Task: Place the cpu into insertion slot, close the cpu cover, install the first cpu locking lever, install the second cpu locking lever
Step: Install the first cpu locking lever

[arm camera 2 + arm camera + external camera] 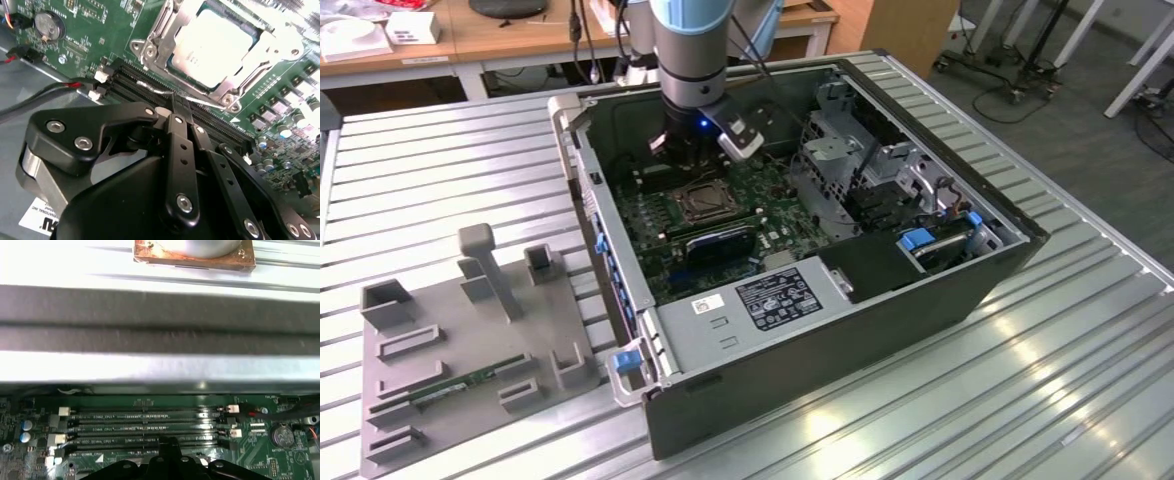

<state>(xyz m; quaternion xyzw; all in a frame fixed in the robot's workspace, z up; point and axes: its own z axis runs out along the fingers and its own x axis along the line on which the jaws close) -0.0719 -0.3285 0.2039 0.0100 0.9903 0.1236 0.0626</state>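
The cpu (pixel 215 42) lies flat in the insertion slot (pixel 698 203) on the green motherboard inside the open computer case. The silvery cpu cover (pixel 161 37) is down over it, framing its metal top. A thin silver locking lever (pixel 150 88) runs along the socket edge beside the memory slots. My gripper (pixel 178 104) is shut, its black fingertips (pixel 170 444) pressed together right at that lever, just off the socket's edge. In the exterior view the gripper (pixel 696 152) hangs low over the board, just behind the socket. The tips do not pinch the lever; whether they touch it is unclear.
Long black memory slots (pixel 145 427) lie under the fingers. A coin battery (pixel 49 26) and red-black wires (pixel 70 86) sit nearby. The case wall (pixel 160 315) rises close by. A drive cage (pixel 854 160), a power supply (pixel 767 300) and a grey fixture tray (pixel 454 340) surround the work area.
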